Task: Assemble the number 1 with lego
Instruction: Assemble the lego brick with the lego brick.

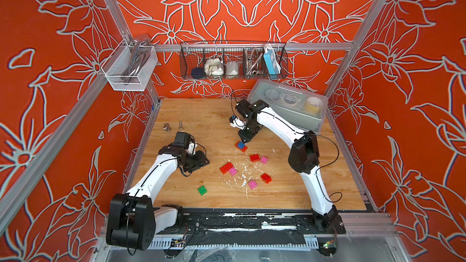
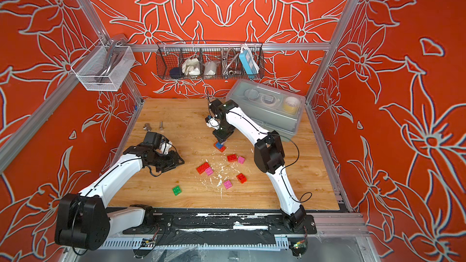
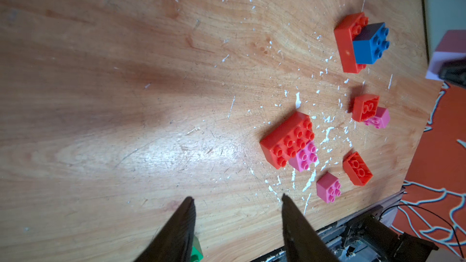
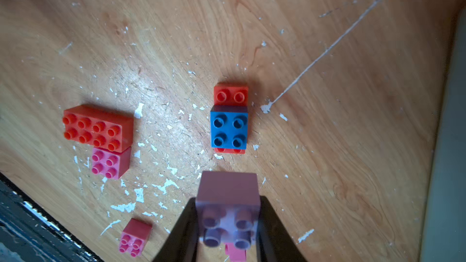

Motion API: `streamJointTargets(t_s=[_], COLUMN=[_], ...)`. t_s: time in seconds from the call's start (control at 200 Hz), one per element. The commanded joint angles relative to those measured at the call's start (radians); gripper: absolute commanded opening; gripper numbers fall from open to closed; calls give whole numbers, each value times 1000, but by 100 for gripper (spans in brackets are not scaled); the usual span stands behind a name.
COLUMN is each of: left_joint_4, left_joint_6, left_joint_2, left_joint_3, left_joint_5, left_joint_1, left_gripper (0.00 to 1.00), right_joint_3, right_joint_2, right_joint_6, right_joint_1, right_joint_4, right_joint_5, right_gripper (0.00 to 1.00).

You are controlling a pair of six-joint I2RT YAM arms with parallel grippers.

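Observation:
My right gripper [image 4: 228,199] is shut on a lilac lego brick [image 4: 228,187], studs toward the camera, hovering just beside a blue brick [image 4: 229,128] stacked on a red brick [image 4: 230,93]. In both top views this gripper [image 1: 245,140] hangs over that stack [image 1: 241,145]. My left gripper [image 3: 237,199] [image 1: 205,161] is open and empty above bare wood, left of the loose bricks. A long red brick [image 1: 226,167] touches a pink one [image 1: 233,171]. More red [image 1: 254,157] and pink [image 1: 264,160] bricks lie nearby. A green brick [image 1: 202,190] sits near the front.
Two metal bolts [image 1: 167,127] lie at the back left of the wooden table [image 1: 196,117]. A lidded clear plastic box [image 1: 290,104] stands at the back right, behind my right arm. White flecks litter the wood among the bricks. A black wire basket [image 1: 233,60] hangs on the back wall.

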State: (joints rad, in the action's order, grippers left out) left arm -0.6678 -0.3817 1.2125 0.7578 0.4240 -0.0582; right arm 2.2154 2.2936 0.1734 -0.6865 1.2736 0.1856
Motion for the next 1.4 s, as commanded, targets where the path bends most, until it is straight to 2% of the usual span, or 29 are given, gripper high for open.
streamJointTargets(t_s=[0.0,0.215,0.52,0.996,1.396], left_joint_4=[13,25,25,24,16], left_joint_6=[31,26,28,26,30], left_joint_2=[-7,-5,9,16,19], left_joint_3=[12,2,2,0,4], left_joint_5=[27,42,62,49,48], left_joint_1=[2,-3,-6,-8,-9], left_gripper=[54,54,54,54,54], right_joint_3=[50,91,123,124,179], right_joint_2=[24,76,135,176,205], right_joint_6=[70,78,59,52,47], right_joint_1=[-6,-21,-27,-17,-17], right_joint_4=[16,18,14,9,28], right_joint_5=[26,16,-66,-7,-40], right_gripper=[30,30,28,28,29])
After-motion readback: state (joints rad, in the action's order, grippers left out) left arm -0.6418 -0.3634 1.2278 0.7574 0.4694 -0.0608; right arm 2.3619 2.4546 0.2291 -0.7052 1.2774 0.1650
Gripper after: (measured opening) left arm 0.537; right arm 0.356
